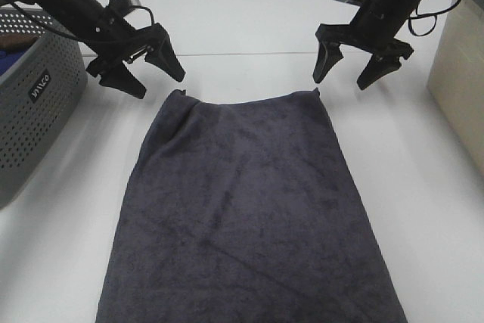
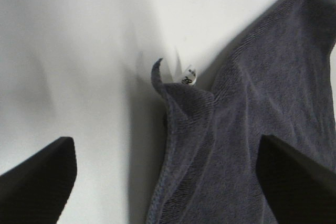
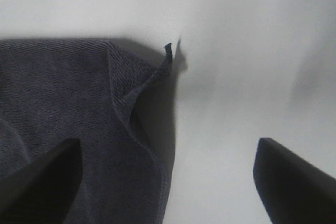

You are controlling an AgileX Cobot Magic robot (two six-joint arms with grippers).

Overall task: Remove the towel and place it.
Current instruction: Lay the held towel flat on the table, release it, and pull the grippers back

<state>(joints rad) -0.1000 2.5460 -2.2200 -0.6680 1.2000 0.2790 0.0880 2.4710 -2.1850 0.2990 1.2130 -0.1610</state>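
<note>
The dark charcoal-grey towel (image 1: 246,209) lies spread flat on the white table, reaching from the middle to the near edge. My left gripper (image 1: 155,73) is open and empty, just above and beside the towel's far left corner. That corner (image 2: 173,90) is peaked up, with a small white tag (image 2: 188,75) showing. My right gripper (image 1: 353,72) is open and empty, above and beyond the towel's far right corner. That corner (image 3: 157,72) is also slightly raised. Neither gripper touches the towel.
A grey perforated plastic basket (image 1: 30,111) stands at the left edge with blue and brown cloth inside. A beige box (image 1: 461,66) stands at the right edge. The white table (image 1: 242,28) stretches behind the towel.
</note>
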